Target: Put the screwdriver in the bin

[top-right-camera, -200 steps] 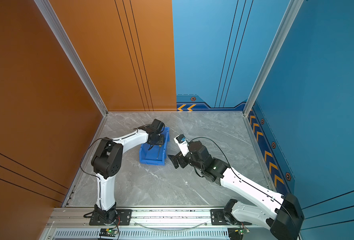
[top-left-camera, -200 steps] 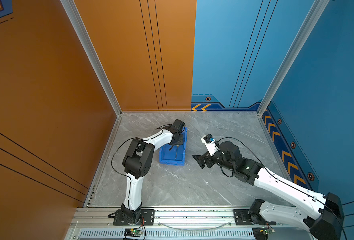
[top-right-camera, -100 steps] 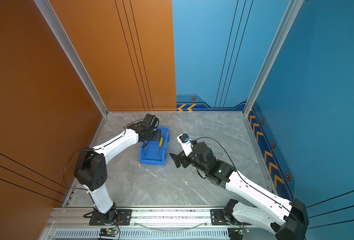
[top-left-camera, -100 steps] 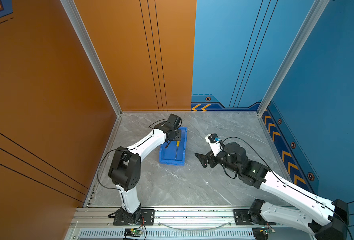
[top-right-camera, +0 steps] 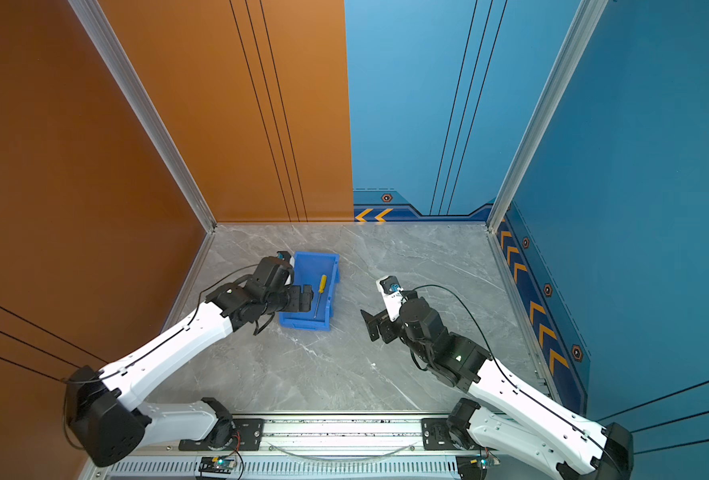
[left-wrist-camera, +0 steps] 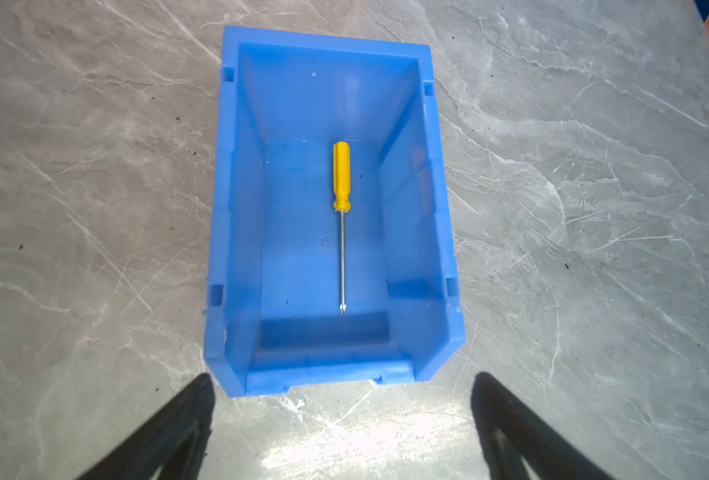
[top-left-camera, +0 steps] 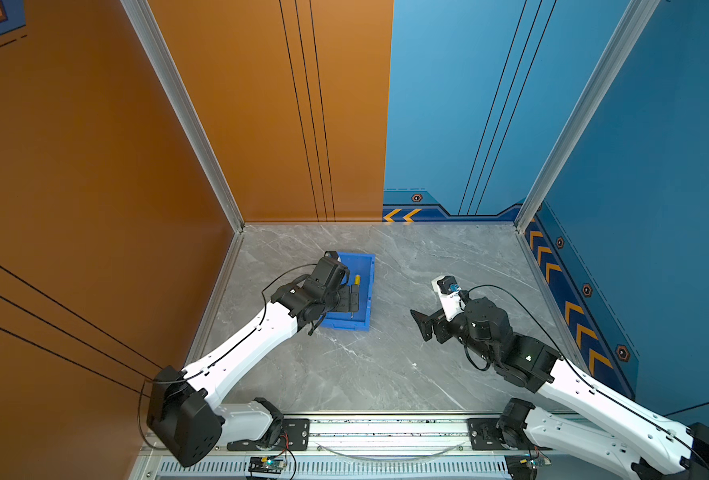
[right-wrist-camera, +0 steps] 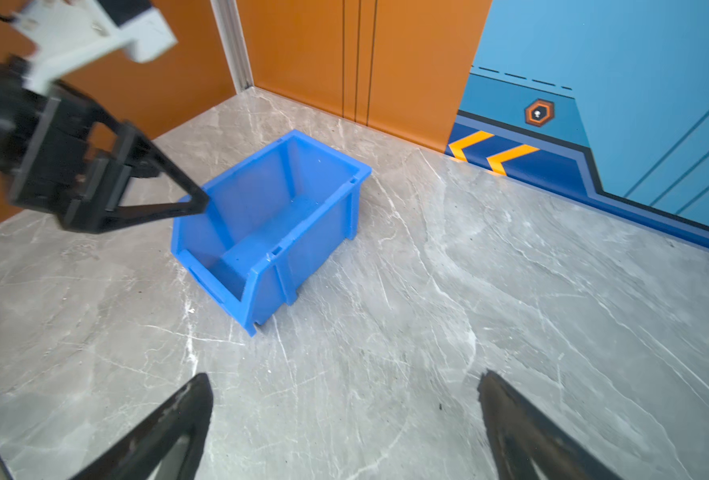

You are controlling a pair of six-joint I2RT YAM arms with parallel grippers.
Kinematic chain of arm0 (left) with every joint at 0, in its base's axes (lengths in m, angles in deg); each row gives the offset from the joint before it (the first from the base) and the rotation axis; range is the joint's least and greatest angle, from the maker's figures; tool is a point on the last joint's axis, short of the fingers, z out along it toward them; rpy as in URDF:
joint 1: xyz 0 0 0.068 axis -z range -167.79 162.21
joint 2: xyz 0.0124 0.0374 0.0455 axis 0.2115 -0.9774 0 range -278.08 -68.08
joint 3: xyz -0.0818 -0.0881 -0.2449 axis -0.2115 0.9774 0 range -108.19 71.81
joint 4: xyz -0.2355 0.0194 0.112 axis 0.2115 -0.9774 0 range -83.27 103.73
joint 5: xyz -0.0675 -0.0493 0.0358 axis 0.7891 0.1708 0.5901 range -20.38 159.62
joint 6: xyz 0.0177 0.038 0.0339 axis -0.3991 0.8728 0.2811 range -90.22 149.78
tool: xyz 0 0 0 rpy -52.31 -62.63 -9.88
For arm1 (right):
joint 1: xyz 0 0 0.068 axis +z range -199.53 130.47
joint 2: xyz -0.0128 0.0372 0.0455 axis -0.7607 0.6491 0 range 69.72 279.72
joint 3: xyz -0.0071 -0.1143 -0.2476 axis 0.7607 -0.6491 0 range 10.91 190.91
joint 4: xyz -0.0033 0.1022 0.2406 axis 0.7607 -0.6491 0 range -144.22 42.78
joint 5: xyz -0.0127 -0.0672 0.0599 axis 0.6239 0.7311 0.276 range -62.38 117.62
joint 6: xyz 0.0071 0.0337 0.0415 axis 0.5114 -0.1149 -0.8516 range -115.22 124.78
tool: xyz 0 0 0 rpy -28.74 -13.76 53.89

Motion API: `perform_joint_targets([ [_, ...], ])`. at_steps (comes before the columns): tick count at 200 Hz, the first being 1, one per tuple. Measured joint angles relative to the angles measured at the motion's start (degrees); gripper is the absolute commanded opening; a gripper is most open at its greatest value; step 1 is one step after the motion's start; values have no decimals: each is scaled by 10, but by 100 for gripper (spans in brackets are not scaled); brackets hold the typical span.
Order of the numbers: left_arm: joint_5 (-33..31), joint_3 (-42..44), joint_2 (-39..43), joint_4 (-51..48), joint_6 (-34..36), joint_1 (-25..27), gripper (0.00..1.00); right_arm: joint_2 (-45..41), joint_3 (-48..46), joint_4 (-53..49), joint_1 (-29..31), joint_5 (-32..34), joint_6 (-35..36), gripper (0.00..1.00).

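Both spread empty, left hand [left-wrist-camera: 342,377] and right hand [right-wrist-camera: 344,376], yellow-handled screwdriver [left-wrist-camera: 340,195] flat in smooth blue bin [left-wrist-camera: 411,216], marbled table [left-wrist-camera: 95,208].

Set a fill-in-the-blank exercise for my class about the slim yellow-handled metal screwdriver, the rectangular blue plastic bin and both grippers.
1. The slim screwdriver with yellow plastic handle and silver shaft lies ___ the rectangular blue plastic bin.
2. The left gripper has its jaws ___ and holds nothing.
3. The right gripper, away from the bin, holds ___.
4. The screwdriver's tip points toward the bin's ___ short end.
Missing words: inside; open; nothing; lowered.
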Motion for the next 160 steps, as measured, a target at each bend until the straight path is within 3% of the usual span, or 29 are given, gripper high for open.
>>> perform_joint_targets([
  [37, -2, 73, 89, -10, -4, -21, 98, -42, -14, -11, -12, 63, -26, 100],
  [107, 7, 170, 197, -14, 60, -130, 98, -51, -28, -34, -64, 154, -86, 100],
  [160, -28, 219, 214, 20, 76, -210, 98, -106, -104, -33, -119, 216, -116, 100],
])
